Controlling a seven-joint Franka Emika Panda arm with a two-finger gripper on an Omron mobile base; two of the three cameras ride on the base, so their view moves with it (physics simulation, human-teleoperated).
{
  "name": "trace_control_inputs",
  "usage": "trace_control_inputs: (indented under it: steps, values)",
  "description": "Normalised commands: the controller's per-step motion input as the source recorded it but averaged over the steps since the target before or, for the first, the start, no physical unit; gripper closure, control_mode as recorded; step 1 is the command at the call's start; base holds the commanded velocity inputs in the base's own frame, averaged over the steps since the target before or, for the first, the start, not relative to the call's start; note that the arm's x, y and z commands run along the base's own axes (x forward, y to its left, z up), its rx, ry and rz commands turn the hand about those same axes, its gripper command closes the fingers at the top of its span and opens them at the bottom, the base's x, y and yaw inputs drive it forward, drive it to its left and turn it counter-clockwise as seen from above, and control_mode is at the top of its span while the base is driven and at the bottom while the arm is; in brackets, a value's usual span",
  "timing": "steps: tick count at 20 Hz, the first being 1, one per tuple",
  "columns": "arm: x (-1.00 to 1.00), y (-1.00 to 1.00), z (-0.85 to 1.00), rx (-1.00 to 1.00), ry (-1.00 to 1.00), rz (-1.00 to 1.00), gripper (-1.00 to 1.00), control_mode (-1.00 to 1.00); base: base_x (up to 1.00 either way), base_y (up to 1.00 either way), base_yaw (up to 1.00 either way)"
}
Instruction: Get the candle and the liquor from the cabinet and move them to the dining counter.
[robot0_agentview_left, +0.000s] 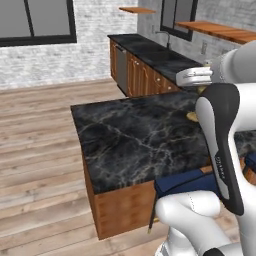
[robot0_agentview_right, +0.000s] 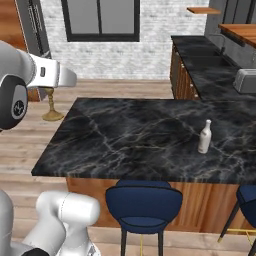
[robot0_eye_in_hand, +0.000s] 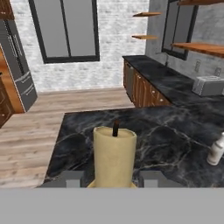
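The gripper (robot0_eye_in_hand: 112, 178) is pinching the candle (robot0_eye_in_hand: 114, 155) upright above the near-left part of the surface (robot0_eye_in_hand: 175, 144). The liquor (robot0_eye_in_hand: 216, 150) is standing at three o'clock; a tilted or early release is risking the candlestick toppling or rolling off that near edge.

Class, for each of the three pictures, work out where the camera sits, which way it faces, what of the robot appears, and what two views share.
Left base view: behind the arm's left, looking over the dining counter; white arm at right.
Right base view: behind its right, facing the counter, liquor and stools; arm at left, candle beneath it.
Hand view: on the hand, looking along the end effector clamped on the candle toward the counter.
Shared: right base and hand views both show the liquor and toaster.
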Motion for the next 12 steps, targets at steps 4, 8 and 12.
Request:
trace_control_inputs:
  steps: [4,8,12]
  values:
    - [0.00,0.00,0.00,0.00,0.00,0.00,1.00,1.00,0.23,0.00,0.20]
    - [0.49,0.00,-0.45,0.00,0.00,0.31,1.00,-1.00,0.00,0.00,0.00]
    - [0.80,0.00,-0.64,0.00,0.00,0.43,1.00,-1.00,0.00,0.00,0.00]
